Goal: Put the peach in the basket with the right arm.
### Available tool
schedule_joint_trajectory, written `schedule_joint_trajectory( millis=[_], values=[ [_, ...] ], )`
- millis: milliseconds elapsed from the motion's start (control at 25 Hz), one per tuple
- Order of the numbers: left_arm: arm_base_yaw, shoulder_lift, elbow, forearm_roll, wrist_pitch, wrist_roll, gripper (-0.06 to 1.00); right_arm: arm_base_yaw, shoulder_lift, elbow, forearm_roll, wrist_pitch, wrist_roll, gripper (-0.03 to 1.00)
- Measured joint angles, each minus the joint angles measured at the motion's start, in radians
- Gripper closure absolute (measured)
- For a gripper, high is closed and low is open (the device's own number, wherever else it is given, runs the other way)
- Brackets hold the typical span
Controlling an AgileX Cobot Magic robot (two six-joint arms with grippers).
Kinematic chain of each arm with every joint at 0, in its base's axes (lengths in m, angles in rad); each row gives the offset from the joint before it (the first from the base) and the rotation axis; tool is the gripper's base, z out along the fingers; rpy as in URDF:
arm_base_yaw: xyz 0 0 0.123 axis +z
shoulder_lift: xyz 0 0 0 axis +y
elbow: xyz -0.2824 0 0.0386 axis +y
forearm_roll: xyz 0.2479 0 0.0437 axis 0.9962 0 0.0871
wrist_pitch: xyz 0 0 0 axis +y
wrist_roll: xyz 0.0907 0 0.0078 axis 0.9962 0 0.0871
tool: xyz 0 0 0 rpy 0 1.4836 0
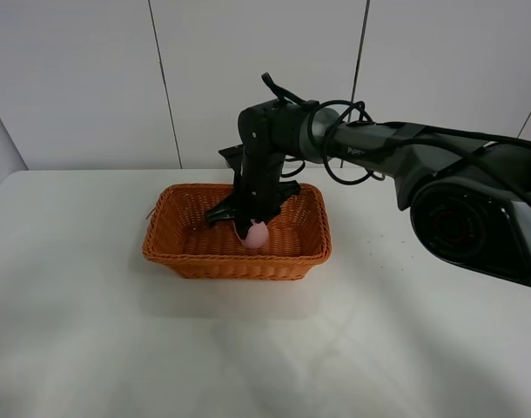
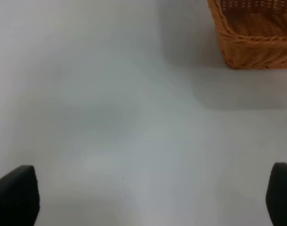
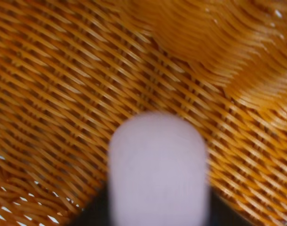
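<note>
My right gripper pinches the small pale pink peach inside the rectangular orange-brown woven wicker basket.
My black jointed right arm reaches in over the far rim. The claw is pressed onto the fruit, low over the woven floor. I cannot tell whether the peach touches that floor. My left gripper is spread wide over the white table, with a corner of the basket nearby.

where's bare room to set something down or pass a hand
Free: white tabletop in front and left of the orange-brown woven wicker basket. Crowded: inside it, where the black right claw holds the pale pink rounded peach.
</note>
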Motion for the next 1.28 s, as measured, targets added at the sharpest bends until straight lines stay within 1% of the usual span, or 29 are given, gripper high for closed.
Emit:
schedule_joint_trajectory(
  millis=[40,80,120,200,400,560,720,920,1080,1160,1280],
  values=[
    [0.0,0.0,0.0,0.0,0.0,0.0,-0.04,0.0,0.0,0.0,0.0,0.001,0.005,0.48],
    [0.0,0.0,0.0,0.0,0.0,0.0,-0.04,0.0,0.0,0.0,0.0,0.003,0.006,0.4],
    [0.0,0.0,0.0,0.0,0.0,0.0,-0.04,0.0,0.0,0.0,0.001,0.004,0.006,0.35],
    [0.0,0.0,0.0,0.0,0.0,0.0,-0.04,0.0,-0.001,0.0,0.001,0.009,0.006,0.3],
    [0.0,0.0,0.0,0.0,0.0,0.0,-0.04,0.0,-0.034,-0.026,-0.001,0.047,0.006,0.28],
    [0.0,0.0,0.0,0.0,0.0,0.0,-0.04,0.0,-0.056,-0.173,-0.014,0.147,0.006,0.27],
    [0.0,0.0,0.0,0.0,0.0,0.0,-0.04,0.0,-0.069,-0.306,-0.022,0.161,0.006,0.27],
    [0.0,0.0,0.0,0.0,0.0,0.0,-0.04,-0.018,-0.075,-0.332,-0.023,0.167,0.008,0.27],
    [0.0,0.0,0.0,0.0,0.0,0.0,-0.04,-0.072,-0.073,-0.333,-0.023,0.169,0.006,0.27],
    [0.0,0.0,0.0,0.0,0.0,0.0,-0.04,-0.115,-0.073,-0.333,-0.023,0.169,-0.007,0.27],
    [0.0,0.0,0.0,0.0,0.0,0.0,-0.04,-0.208,-0.073,-0.333,-0.023,0.169,-0.014,0.27]
  ],
)
